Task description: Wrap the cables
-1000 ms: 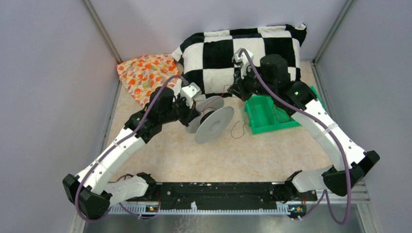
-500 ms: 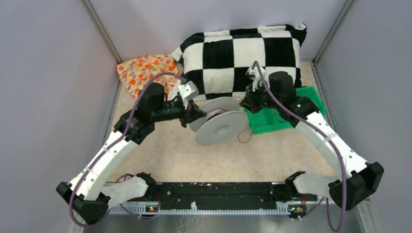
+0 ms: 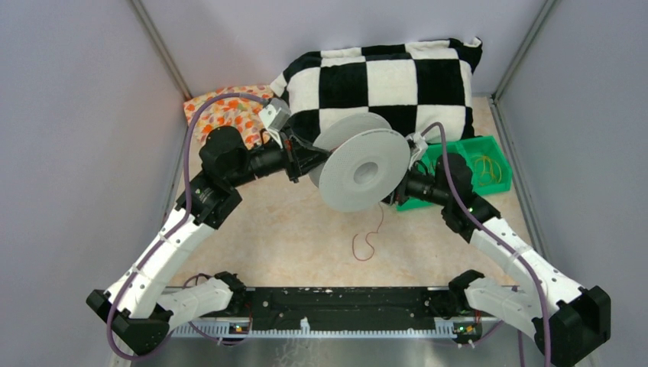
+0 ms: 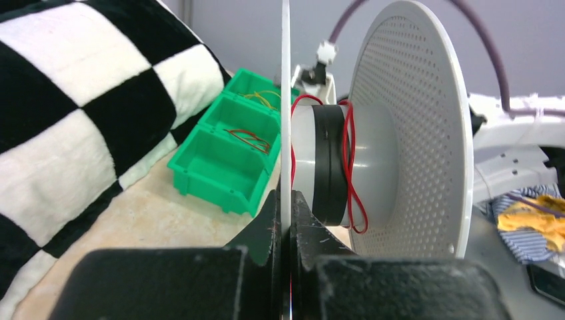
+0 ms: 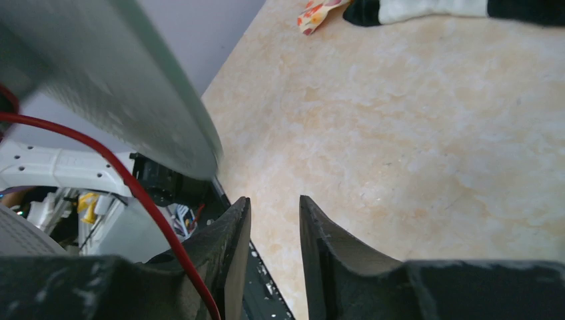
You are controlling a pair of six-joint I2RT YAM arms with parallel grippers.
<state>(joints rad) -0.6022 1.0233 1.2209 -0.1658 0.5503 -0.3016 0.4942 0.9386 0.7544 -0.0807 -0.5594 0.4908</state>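
Observation:
The grey spool point(image 3: 359, 172) is held off the table, one perforated disc facing the camera. My left gripper point(image 3: 304, 158) is shut on the rim of its other flange point(image 4: 286, 100). A thin red cable point(image 4: 350, 167) lies in loose turns round the hub, and its loose end point(image 3: 372, 238) hangs down onto the table. My right gripper point(image 3: 403, 187) sits just right of the spool, open, with nothing between its fingers point(image 5: 274, 207). The red cable point(image 5: 133, 187) runs past the outside of its left finger. More red cables point(image 4: 250, 139) and yellow cables point(image 3: 485, 168) lie in the green bin.
The green bin point(image 3: 466, 142) stands behind the right gripper at the right. A black-and-white checkered pillow point(image 3: 382, 76) lies across the back. An orange patterned cloth point(image 3: 225, 111) lies back left. Grey walls close in both sides.
My left arm has raised the spool and turned it more upright. My right gripper has come down from in front of the checkered pillow to beside the spool. The cable's loose end now trails onto the table.

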